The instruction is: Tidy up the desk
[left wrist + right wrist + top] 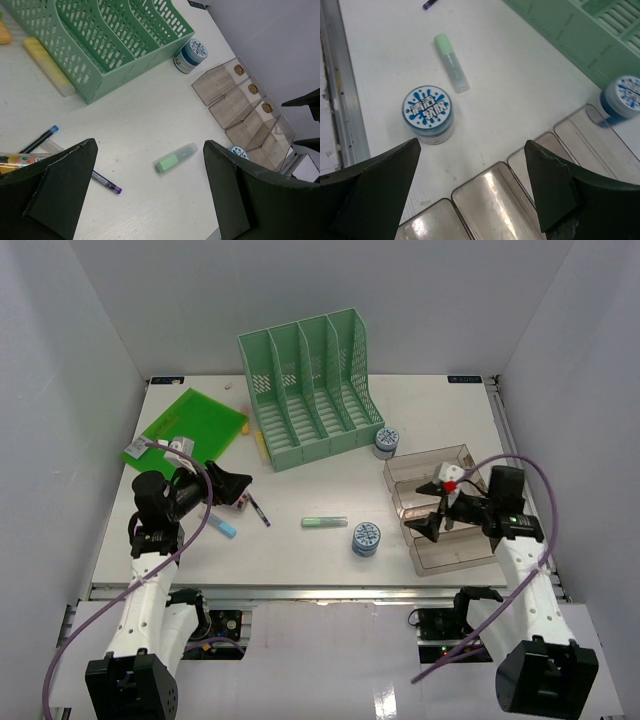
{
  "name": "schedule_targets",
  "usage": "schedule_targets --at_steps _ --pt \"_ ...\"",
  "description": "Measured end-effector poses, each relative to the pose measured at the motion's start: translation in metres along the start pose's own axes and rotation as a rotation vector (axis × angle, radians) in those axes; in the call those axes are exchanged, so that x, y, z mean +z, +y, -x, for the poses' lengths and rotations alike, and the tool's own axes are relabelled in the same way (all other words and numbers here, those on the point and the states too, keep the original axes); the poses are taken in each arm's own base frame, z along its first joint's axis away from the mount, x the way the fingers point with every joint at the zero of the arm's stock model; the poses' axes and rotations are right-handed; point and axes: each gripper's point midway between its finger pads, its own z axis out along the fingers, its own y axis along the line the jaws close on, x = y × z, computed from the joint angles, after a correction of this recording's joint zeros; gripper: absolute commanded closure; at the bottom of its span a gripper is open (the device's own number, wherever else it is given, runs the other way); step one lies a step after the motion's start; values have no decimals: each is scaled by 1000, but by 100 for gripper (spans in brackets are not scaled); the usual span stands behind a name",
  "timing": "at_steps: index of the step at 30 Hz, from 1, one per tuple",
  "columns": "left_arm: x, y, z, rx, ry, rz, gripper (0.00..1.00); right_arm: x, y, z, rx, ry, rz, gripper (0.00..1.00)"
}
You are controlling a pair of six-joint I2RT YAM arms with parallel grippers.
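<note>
Left pincer [237, 488] is hovering spread over the surface [300, 495] at 9 o'clock, right pincer [428, 510] is gaping empty over the clear tray [452, 558] at 3.

One white desk [300, 562] logged, one green slotted file rack [312, 390] counted with four slots, one clear stepped tray [455, 552] with four compartments, two blue-lidded round tubs [366, 538], one green highlighter [325, 522], one yellow highlighter [49, 66], two pens [106, 181] seen, one flat green folder [193, 425] noted.

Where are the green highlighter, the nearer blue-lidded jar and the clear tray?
green highlighter [325, 522], top view, middle of barrel
nearer blue-lidded jar [366, 537], top view, centre of lid
clear tray [450, 555], top view, nearest compartment floor
</note>
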Motion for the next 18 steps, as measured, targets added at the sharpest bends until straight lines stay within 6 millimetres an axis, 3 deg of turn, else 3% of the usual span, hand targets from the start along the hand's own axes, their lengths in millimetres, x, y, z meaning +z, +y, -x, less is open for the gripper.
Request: schedule_targets --at_steps 4,8,12,18 --pt "0 0 1 3 -4 4 2 33 23 2 -51 130 112 10" --pt "0 2 -1 -2 4 11 2 59 32 -14 13 269 117 10" --pt "0 4 -3 -6 11 18 2 75 35 -27 111 366 67 10" --pt "0 6 -4 -5 11 28 2 88 31 -30 278 405 -47 10"
